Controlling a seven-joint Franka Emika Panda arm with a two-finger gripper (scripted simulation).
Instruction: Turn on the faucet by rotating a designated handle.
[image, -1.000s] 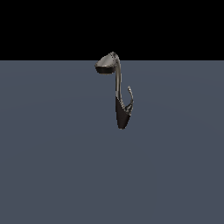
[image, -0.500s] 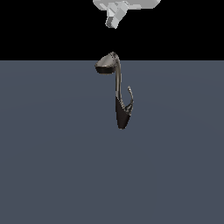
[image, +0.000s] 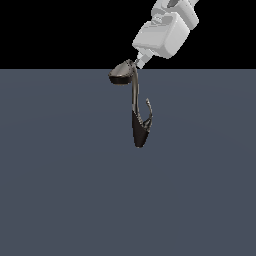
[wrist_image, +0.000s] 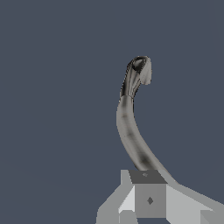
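Observation:
The dark glossy faucet (image: 134, 102) stands upright on the grey floor, with its oval silvery spout head (image: 121, 74) pointing to the exterior view's left. The handle (image: 148, 114), a thin curved lever with a pointed tip, branches off the tapered base on the exterior view's right. My white gripper (image: 140, 59) has come down from above and its fingertips are right beside the top of the neck, behind the spout head and well above the handle. The fingers look pressed together and hold nothing. In the wrist view the faucet (wrist_image: 129, 127) curves away from my gripper (wrist_image: 148, 177).
A flat dark grey floor (image: 60, 190) lies all around the faucet, with a black background above it. Nothing else stands in view.
My gripper has come into view from the top and moved down to the top of the faucet's neck. The faucet and its handle have not moved.

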